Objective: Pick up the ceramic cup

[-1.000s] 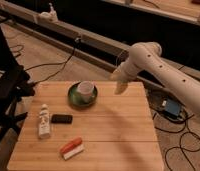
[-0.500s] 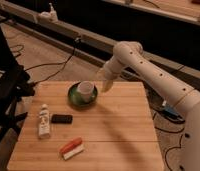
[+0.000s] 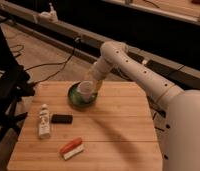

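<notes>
The wooden surface [image 3: 118, 130] is carrying everything at a height the robot can work at. The white arm [image 3: 143, 75] is arching over its far right corner and bending steeply down, so the wrist is approaching the target from above and behind rather than sweeping across the other items. The dark green saucer [image 3: 75, 101] is lying near the far edge, serving as a base. The ceramic cup [image 3: 85, 90] is sitting inside it, mouth facing up. The end effector [image 3: 91, 81] is hanging above the cup's far rim, not touching it; whether it is open or closed I cannot tell. A white bottle [image 3: 44, 121], a black block [image 3: 61, 119] and a red-and-white object [image 3: 71, 148] are lying well apart on the left, out of the approach path.
</notes>
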Controlling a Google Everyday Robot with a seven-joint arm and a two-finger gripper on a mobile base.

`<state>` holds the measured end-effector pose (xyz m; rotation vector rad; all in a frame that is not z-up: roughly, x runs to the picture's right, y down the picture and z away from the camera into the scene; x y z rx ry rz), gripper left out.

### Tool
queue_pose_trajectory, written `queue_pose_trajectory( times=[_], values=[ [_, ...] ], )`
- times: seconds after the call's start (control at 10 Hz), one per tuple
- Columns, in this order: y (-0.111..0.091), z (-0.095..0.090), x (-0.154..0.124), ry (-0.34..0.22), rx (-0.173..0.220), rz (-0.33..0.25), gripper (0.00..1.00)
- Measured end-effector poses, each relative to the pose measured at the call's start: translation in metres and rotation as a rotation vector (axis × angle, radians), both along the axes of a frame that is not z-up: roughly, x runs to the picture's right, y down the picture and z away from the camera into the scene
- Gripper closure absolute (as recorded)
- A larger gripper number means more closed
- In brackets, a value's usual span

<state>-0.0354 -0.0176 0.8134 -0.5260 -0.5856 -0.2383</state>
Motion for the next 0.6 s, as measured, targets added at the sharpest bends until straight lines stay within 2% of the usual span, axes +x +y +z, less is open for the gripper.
queue_pose_trajectory(
  times=[0.3, 0.6],
  values=[
    [0.023, 0.021, -0.002, 0.016, -0.054, -0.047, 0.35],
    [0.039, 0.042, -0.004, 0.036, -0.113, -0.045, 0.35]
  ],
)
